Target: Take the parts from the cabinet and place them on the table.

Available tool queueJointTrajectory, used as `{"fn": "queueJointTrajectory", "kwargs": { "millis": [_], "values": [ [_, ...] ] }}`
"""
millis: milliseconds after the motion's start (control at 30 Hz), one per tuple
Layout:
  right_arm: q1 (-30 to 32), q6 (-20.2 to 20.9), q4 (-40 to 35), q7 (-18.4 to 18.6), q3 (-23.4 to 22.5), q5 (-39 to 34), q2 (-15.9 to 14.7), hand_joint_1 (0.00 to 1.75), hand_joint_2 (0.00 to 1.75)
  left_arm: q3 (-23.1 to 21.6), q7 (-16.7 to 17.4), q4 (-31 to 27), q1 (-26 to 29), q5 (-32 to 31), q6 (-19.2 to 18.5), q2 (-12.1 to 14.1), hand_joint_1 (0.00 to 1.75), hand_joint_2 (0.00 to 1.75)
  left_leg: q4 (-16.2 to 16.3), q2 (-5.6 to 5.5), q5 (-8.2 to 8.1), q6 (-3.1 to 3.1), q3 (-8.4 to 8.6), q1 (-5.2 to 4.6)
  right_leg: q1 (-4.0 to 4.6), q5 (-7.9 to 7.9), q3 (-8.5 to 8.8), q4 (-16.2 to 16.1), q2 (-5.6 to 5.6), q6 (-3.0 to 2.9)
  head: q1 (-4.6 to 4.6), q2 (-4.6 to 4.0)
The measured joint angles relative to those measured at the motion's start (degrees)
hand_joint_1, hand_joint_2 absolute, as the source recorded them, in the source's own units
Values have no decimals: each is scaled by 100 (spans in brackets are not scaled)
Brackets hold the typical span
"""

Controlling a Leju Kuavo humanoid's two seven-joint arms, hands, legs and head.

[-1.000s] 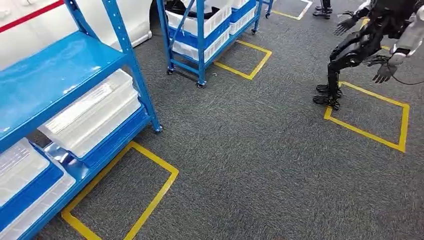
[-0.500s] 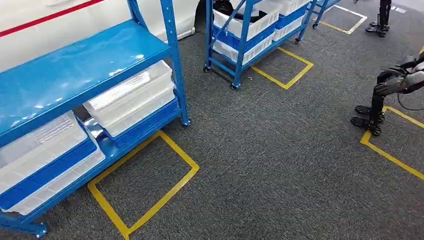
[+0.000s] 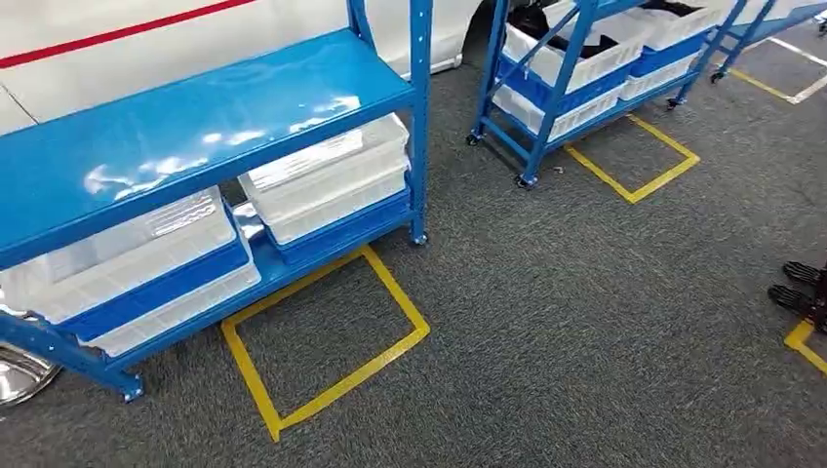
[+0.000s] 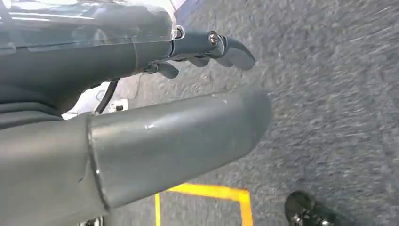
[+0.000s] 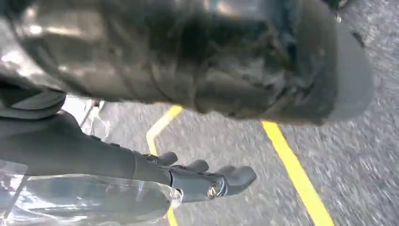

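The head view takes in the grey carpet (image 3: 585,322), then the near blue cabinet (image 3: 195,117), its lower shelf carrying white and blue bins (image 3: 327,180); whether parts lie inside them cannot be told. A second blue rack (image 3: 575,68) with more bins stands further back, and a yellow tape square (image 3: 322,341) marks the floor in front of the near cabinet. The wrist views add the hands above the carpet: the left hand (image 4: 141,117) with fingers (image 4: 216,47) extended and apart, holding nothing, and the right hand (image 5: 179,94) likewise, fingers (image 5: 211,181) spread, nothing held.
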Motion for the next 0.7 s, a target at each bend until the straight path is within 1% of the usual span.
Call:
{"fn": "queueJointTrajectory", "kwargs": {
  "millis": [33, 67, 100, 133, 167, 200, 233, 267, 300, 333, 367, 400, 433, 467, 500, 533, 567, 600, 633, 667, 700],
  "values": [
    [-9, 0, 0, 0, 0, 0, 0, 0, 0, 2, 0, 0, 10, 0, 0, 0, 0, 0, -13, -77, 16, -47, -26, -5, -21, 24, 19, -46, -92, -46, -2, 0],
    [-8, 2, 0, 0, 0, -2, 7, 0, 0, 2, -2, 0, 9, 0, 0, 0, 0, 0, 24, 13, -20, -55, -24, 11, -66, 57, 42, -101, -199, -99, -2, 0],
    [-3, 0, 0, 0, -2, -2, 4, 0, 0, 2, -4, 0, 9, 0, 0, -11, 0, 0, 220, 403, -172, -83, -105, -28, -55, 63, 60, -127, -268, -140, -15, 0],
    [11, 2, 0, 0, 0, -2, 4, 0, 0, 2, -4, 0, -7, 0, 0, -11, 0, 0, 617, 634, -411, -107, -300, -25, -35, 60, 59, -127, -372, -160, -11, -2],
    [23, 7, 0, 0, 0, -2, 4, 0, 0, 2, -7, 0, -21, -2, 0, -4, 0, 0, 1109, 735, -647, -126, -530, -23, -14, 49, 57, -117, -478, -177, -13, -2],
    [35, 7, 0, 2, 0, -2, 4, 0, 0, 2, -7, 0, -27, -4, 0, -4, 0, 0, 1554, 771, -817, -143, -740, -20, -3, 37, 56, -111, -595, -189, -11, 0],
    [37, 7, 0, 2, -2, -2, 4, 0, 0, 2, -7, 0, -23, -4, -2, -4, 0, 0, 1808, 790, -871, -153, -854, -18, 4, 29, 53, -104, -689, -195, -13, 0],
    [35, 9, 0, 2, -2, -2, 4, 0, 0, 2, -9, 0, -14, -2, -2, -4, 0, 0, 1760, 803, -771, -154, -823, -18, 7, 18, 56, -96, -779, -193, -11, 0],
    [33, 0, 0, 2, 0, -15, 4, 0, 0, 2, -13, 0, 3, 2, -2, -4, 0, 0, 1427, 812, -561, -147, -636, -17, 8, 2, 62, -83, -808, -178, -11, 0],
    [30, -17, 0, 0, -2, -33, 4, 0, 0, 2, -24, 0, 13, 9, -2, -4, 0, 0, 968, 826, -335, -133, -372, -18, 8, -11, 72, -74, -837, -159, -13, 0],
    [9, -35, 0, -4, -2, -50, 4, 0, 0, 2, -37, 0, 20, 26, -2, -4, 0, 0, 384, 861, -109, -99, -41, -21, 8, -26, 84, -64, -874, -137, -13, -2],
    [-7, -53, 0, -11, -2, -79, 7, 0, 0, 7, -50, 0, 16, 46, -2, 2, 0, 0, 35, 922, -173, -53, 136, -43, 19, -37, 81, -62, -905, -119, -11, -2],
    [-23, -59, 0, -11, -2, -89, 7, 0, 0, 9, -59, 0, 11, 57, -4, 2, 0, 0, 6, 912, -149, -11, 156, -73, 35, -51, 81, -61, -913, -75, -11, 0],
    [-33, -61, 0, -11, -2, -94, 7, 0, 0, 9, -59, 0, 20, 57, -17, 2, 0, 0, 15, 912, -156, 12, 148, -81, 34, -43, 87, -76, -917, -50, -13, 0],
    [-39, -59, 0, -11, -2, -98, 7, 0, 0, 13, -59, 0, 43, 59, -20, 4, 0, 0, -15, 893, -166, 65, 121, -77, 28, 30, 114, 19, -913, -1, -11, 0],
    [-46, -59, 0, -11, -2, -101, 7, 0, 0, 18, -59, 0, 50, 59, -20, 7, 0, 0, -40, 884, -184, 124, 145, -54, 28, 71, 120, 34, -908, 39, -9, -2],
    [-42, -59, 0, -11, -2, -101, 7, 0, 0, 20, -59, 0, 45, 61, -20, 4, 0, 0, -86, 872, -138, 173, 229, -26, 22, 10, 94, 75, -858, 58, -11, 0],
    [-37, -59, 0, -13, -4, -101, 7, 0, 0, 20, -59, 0, 42, 63, -20, 2, 0, 0, -90, 870, -132, 187, 256, -26, -4, -112, 50, 214, -651, 75, -9, -2],
    [-36, -59, 0, -13, -4, -101, 7, 0, 0, 20, -59, 0, 37, 63, -22, 2, 0, 0, -89, 861, -128, 206, 247, -24, -4, -321, -108, 508, -538, 80, -9, 0],
    [-28, -59, 0, -13, -4, -101, 7, 0, 0, 20, -59, 0, 28, 63, -26, 2, 0, 0, -87, 855, -131, 211, 240, -27, -9, -580, -356, 972, -491, 103, -9, -2],
    [-23, -59, 0, -13, -4, -101, 7, 0, 0, 20, -59, 0, 27, 63, -39, 2, 0, 0, -85, 846, -134, 215, 237, -32, -8, -759, -587, 1389, -478, 127, -9, -2]
  ]
}}
